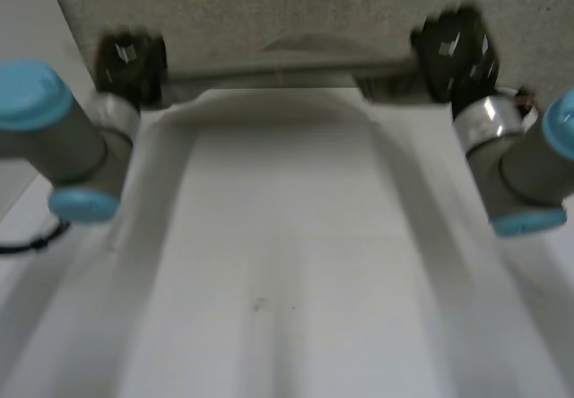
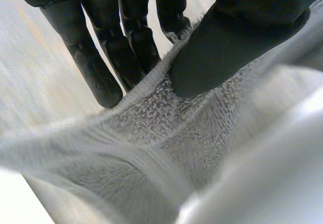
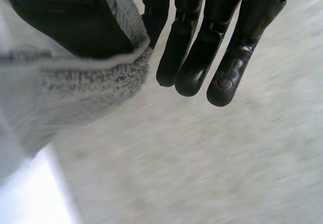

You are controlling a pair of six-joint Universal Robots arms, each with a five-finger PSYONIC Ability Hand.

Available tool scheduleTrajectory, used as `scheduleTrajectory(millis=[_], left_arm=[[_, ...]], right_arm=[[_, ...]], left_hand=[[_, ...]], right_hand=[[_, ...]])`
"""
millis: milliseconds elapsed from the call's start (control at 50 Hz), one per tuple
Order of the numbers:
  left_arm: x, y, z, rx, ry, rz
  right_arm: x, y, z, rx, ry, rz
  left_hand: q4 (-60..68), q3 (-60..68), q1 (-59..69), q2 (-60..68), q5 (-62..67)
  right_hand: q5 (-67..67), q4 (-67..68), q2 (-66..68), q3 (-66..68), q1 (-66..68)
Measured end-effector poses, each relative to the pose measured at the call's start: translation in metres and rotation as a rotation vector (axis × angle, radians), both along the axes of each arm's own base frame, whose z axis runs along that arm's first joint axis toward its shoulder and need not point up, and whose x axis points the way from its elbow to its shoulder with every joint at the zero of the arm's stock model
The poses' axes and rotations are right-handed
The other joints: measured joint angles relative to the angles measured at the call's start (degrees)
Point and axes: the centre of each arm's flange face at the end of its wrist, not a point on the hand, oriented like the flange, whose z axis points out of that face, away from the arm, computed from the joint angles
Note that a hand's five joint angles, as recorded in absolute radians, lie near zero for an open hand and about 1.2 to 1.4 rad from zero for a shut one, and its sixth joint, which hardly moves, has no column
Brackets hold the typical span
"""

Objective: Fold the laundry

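Note:
A grey fleecy towel (image 1: 296, 8) is held up in the air over the far part of the white table (image 1: 287, 263). One of its edges (image 1: 287, 68) is lifted and pulled taut between my two hands. My left hand (image 1: 130, 62) holds the left end of that edge. In the left wrist view its thumb (image 2: 227, 47) pinches the towel (image 2: 166, 133) against the fingers (image 2: 101, 67). My right hand (image 1: 453, 53) holds the right end. In the right wrist view its thumb (image 3: 70, 17) clamps a towel corner (image 3: 86, 82) against a finger, while the other fingers (image 3: 202, 57) hang straight.
The near half of the white table lies bare in front of the taut edge. My left arm (image 1: 63, 138) and right arm (image 1: 525, 160) flank that space on either side.

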Motion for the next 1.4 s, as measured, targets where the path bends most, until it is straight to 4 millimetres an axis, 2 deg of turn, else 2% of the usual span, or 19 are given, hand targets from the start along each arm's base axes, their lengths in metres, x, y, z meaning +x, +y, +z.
scheduleTrajectory(millis=[60,100,120,140,180,200,220,280,360,440,520,600,660,740,880,920,1100,1400], left_arm=[[0.003,0.008,-0.043,0.119,-0.045,0.002],[0.005,0.014,-0.063,0.176,-0.071,0.003],[0.005,0.014,-0.063,0.176,-0.071,0.003],[0.009,0.023,-0.086,0.243,-0.119,0.005],[0.009,0.023,-0.086,0.243,-0.119,0.005],[0.013,0.036,-0.102,0.292,-0.197,0.005],[0.014,0.039,-0.104,0.299,-0.216,0.004],[0.018,0.052,-0.107,0.312,-0.291,0.000],[0.023,0.068,-0.107,0.310,-0.379,-0.008],[0.025,0.074,-0.107,0.301,-0.418,-0.014],[0.027,0.073,-0.109,0.301,-0.425,-0.012],[0.028,0.071,-0.111,0.305,-0.424,-0.008],[0.037,0.060,-0.119,0.317,-0.416,0.021],[0.045,0.053,-0.121,0.317,-0.409,0.045],[0.063,0.038,-0.114,0.304,-0.385,0.068],[0.068,0.036,-0.109,0.304,-0.370,0.045],[0.071,0.041,-0.107,0.370,-0.296,-0.093],[0.069,0.045,-0.117,0.416,-0.288,-0.118]], right_arm=[[-0.002,0.007,-0.034,0.105,0.041,0.013],[-0.003,0.014,-0.058,0.196,0.074,0.021],[-0.003,0.014,-0.058,0.196,0.074,0.021],[-0.007,0.027,-0.086,0.338,0.119,0.030],[-0.007,0.027,-0.086,0.338,0.119,0.030],[-0.012,0.040,-0.099,0.469,0.156,0.033],[-0.013,0.043,-0.101,0.500,0.164,0.032],[-0.019,0.056,-0.100,0.606,0.192,0.032],[-0.026,0.073,-0.093,0.718,0.219,0.037],[-0.030,0.085,-0.088,0.767,0.230,0.041],[-0.037,0.091,-0.085,0.787,0.229,0.033],[-0.039,0.092,-0.085,0.789,0.226,0.027],[-0.054,0.088,-0.087,0.802,0.207,-0.006],[-0.061,0.084,-0.088,0.809,0.197,-0.020],[-0.067,0.077,-0.089,0.798,0.182,-0.038],[-0.068,0.074,-0.091,0.791,0.179,-0.042],[-0.069,0.066,-0.098,0.773,0.172,-0.050],[-0.072,0.062,-0.101,0.776,0.166,-0.060]], left_hand=[[0.00,0.00,0.00,0.00,0.00],[0.00,0.00,0.00,0.00,0.00],[0.00,0.00,0.00,0.00,0.00],[0.00,0.00,0.02,0.00,0.00],[0.00,0.00,0.02,0.00,0.00],[0.00,0.00,0.02,0.00,0.00],[0.00,0.00,0.02,0.00,0.00],[-2.83,-2.71,-1.65,-2.81,-2.53],[-17.19,-17.05,-15.99,-17.17,-16.58],[-25.57,-25.39,-24.37,-25.53,-25.42],[-27.59,-27.41,-26.15,-27.55,-27.33],[-28.50,-28.34,-27.10,-28.59,-28.38],[-31.65,-31.53,-30.25,-31.75,-31.62],[-33.83,-33.72,-32.42,-33.80,-33.77],[-34.65,-34.51,-33.14,-34.66,-34.61],[-39.11,-38.92,-37.75,-39.07,-39.06],[-41.61,-41.42,-40.00,-41.60,-41.60],[-41.78,-41.54,-40.23,-41.68,-41.64]], right_hand=[[0.08,0.00,0.00,0.00,0.00],[0.08,0.00,0.00,0.00,0.00],[0.08,0.00,0.00,0.00,0.00],[0.12,0.00,0.00,0.00,0.00],[0.12,0.00,0.00,0.00,0.00],[0.22,0.00,0.00,0.00,0.00],[0.23,0.00,0.00,0.00,0.00],[0.24,0.00,0.00,0.00,0.00],[0.40,0.00,0.00,0.00,0.00],[0.49,0.00,0.00,0.00,0.00],[0.49,0.00,0.00,0.00,0.00],[0.49,0.00,0.00,0.00,0.00],[0.49,0.00,0.00,0.00,0.00],[0.62,0.00,0.00,0.00,0.00],[0.62,0.00,0.00,0.00,0.00],[0.62,0.00,0.00,0.00,0.00],[0.64,0.00,0.00,0.00,0.00],[0.73,0.00,0.00,0.00,0.00]])
